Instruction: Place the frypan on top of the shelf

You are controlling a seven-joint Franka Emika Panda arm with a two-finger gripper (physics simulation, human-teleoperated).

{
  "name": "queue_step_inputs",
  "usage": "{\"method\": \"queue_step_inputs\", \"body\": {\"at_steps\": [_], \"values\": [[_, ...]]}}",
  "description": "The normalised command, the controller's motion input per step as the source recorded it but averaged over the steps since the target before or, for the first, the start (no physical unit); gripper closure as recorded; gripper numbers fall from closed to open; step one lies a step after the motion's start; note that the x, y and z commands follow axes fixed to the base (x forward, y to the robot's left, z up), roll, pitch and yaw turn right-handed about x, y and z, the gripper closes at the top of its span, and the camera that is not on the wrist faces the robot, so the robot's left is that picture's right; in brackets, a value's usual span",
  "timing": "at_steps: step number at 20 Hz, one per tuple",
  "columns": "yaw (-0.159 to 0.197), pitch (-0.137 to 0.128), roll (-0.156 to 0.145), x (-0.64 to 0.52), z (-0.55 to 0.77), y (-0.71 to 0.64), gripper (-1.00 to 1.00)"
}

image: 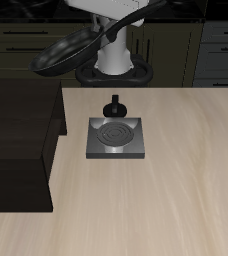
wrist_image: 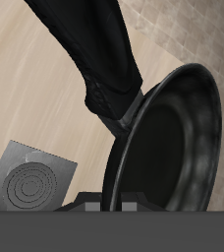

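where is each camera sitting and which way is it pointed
Exterior view: in front of the table and above it, looking down and back at the arm, shelf and burner plate.
Wrist view: on the gripper, looking down past the held frypan to the table.
Shared: frypan, burner plate.

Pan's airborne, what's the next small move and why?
Probably carry the round black frypan sideways and slightly forward over the dark boxy wooden shelf: the gripper holds its rim, it hangs tilted above the shelf's back corner, clear of the grey burner plate.
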Motion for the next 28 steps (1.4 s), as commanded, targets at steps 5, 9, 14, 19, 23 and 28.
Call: {"method": "queue_step_inputs", "body": {"at_steps": [5,9,14,19,23,28], "values": [[-0.020,-0.007,-0.023,0.06,0.01,-0.16,1.00],[-0.015,-0.006,-0.035,0.07,0.06,-0.25,1.00],[-0.019,-0.004,-0.046,0.08,0.05,-0.28,1.00],[-0.009,0.005,-0.027,0.07,-0.02,-0.16,1.00],[-0.012,0.020,-0.024,0.09,-0.13,-0.20,1.00],[-0.032,0.013,-0.014,0.06,-0.07,-0.16,1.00]]}}
